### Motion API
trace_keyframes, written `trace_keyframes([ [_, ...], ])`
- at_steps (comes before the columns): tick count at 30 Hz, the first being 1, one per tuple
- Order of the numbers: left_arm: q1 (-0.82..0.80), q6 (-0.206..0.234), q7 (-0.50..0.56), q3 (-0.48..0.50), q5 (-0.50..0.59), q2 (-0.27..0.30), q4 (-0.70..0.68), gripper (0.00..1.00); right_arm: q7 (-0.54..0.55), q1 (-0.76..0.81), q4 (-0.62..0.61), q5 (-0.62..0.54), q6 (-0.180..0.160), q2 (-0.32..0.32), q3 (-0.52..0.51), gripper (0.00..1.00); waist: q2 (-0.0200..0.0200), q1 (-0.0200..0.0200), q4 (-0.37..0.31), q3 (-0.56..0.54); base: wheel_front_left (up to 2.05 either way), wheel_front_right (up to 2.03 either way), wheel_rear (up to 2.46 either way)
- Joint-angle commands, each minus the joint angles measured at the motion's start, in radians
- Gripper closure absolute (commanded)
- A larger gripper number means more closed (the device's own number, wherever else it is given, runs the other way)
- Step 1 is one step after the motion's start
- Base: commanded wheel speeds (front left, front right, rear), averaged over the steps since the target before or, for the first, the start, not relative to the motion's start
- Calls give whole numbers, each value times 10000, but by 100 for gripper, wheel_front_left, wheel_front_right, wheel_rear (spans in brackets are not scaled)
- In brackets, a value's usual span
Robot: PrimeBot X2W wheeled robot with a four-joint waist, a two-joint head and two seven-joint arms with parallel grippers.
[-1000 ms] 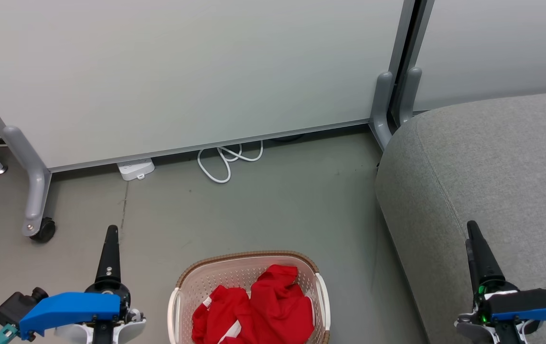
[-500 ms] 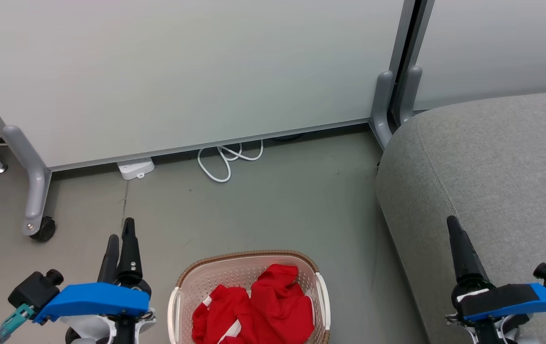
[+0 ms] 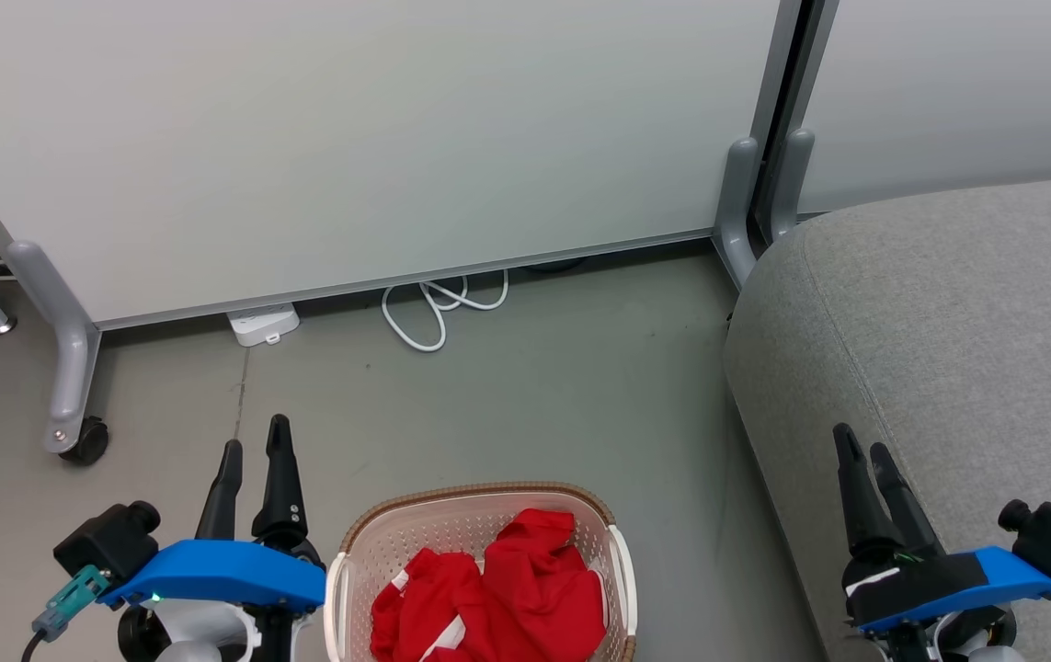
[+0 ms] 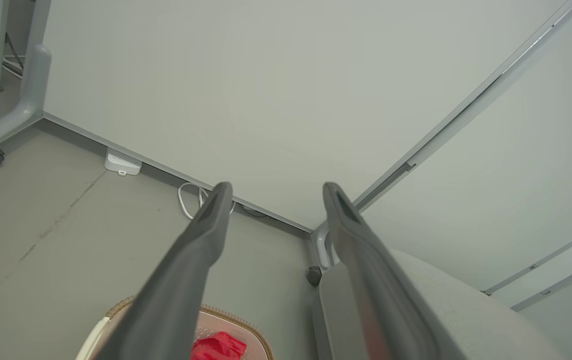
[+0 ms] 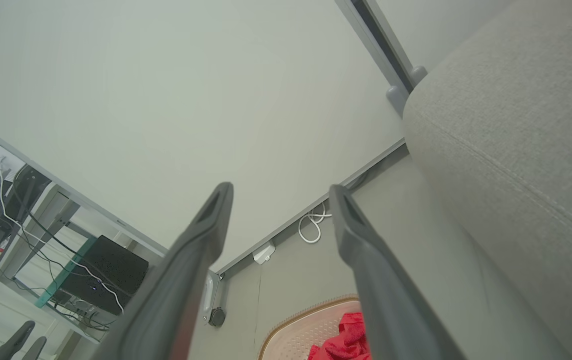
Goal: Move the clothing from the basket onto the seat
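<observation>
The seat (image 3: 948,313) spread beneath and to the outer side of the right claw (image 3: 859,440). It was bare of any garment, so I judged that nothing had been carried over yet. The floor (image 3: 534,386) ran ahead of both claws to the wall.

The basket (image 3: 479,494) stood on that floor between the two claws. It was just beside the left claw (image 3: 256,434) on its inner side and well apart from the right one, with a strip of floor between it and the seat. Set there, it seemed within reach of either arm, with only a short swing across to the seat.

The clothing (image 3: 507,598) lay inside the basket as a crumpled red heap with a white stripe showing, below and inward of the left claw's tips. It was piled toward the near side, and the far wall's holes were bare. I could not tell how many garments it made.

Both claws had their fingers apart and gripped nothing, with their tips aimed at the wall. They looked made ready for a reach down into the basket, the left one being the closer.

A white cable (image 3: 438,313) lay coiled far ahead of the claws at the wall's foot, clear of any likely path.
</observation>
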Motion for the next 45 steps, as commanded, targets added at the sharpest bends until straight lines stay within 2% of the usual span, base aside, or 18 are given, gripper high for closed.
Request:
trace_keyframes([
  [1,-265,55,-108,-92,368,73,-75,0,-110,-205,-73,-361,14,-96,45,0,0,0,1,1,0,0,0],
  [25,-351,172,-771,-529,3211,81,260,0,-771,-243,126,-3148,19,-71,256,0,0,0,66,-26,0,0,0],
  [45,-417,260,-1195,-820,4944,82,459,0,-1195,-282,212,-4963,22,-70,441,0,0,0,124,9,0,0,0],
])
